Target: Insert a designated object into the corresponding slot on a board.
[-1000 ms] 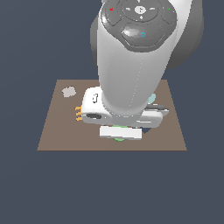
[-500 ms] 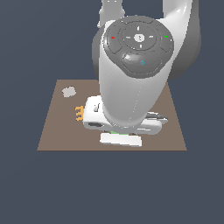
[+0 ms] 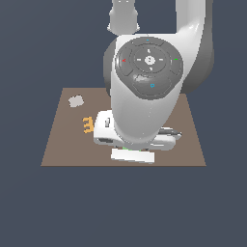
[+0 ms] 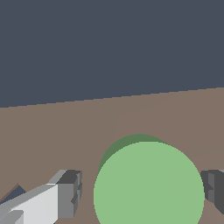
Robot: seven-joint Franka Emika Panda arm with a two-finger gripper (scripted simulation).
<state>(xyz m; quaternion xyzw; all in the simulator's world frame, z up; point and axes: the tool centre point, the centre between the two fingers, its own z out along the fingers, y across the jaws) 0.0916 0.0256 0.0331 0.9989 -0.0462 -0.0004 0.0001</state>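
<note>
The green disc [image 4: 148, 188] lies flat on the brown board [image 4: 131, 118] and fills the near part of the wrist view. My gripper [image 4: 141, 192] is open and straddles it. One finger [image 4: 68, 194] stands a small gap off the disc's edge; the other finger [image 4: 214, 186] sits right at the opposite edge. In the exterior view the arm's body covers the disc, apart from a green sliver [image 3: 124, 147] below the white hand [image 3: 132, 155]. The round slot is hidden in both views.
A pale blob [image 3: 75, 101] and an orange comb-shaped piece [image 3: 88, 125] lie on the board [image 3: 62, 144] toward the exterior view's left. A pointed dark cut-out corner [image 4: 15, 194] shows beside one finger. The board's far edge [image 4: 112, 99] meets the dark floor.
The arm has dropped down and its hand has sunk lower over the disc. Less green shows under the hand than a second ago.
</note>
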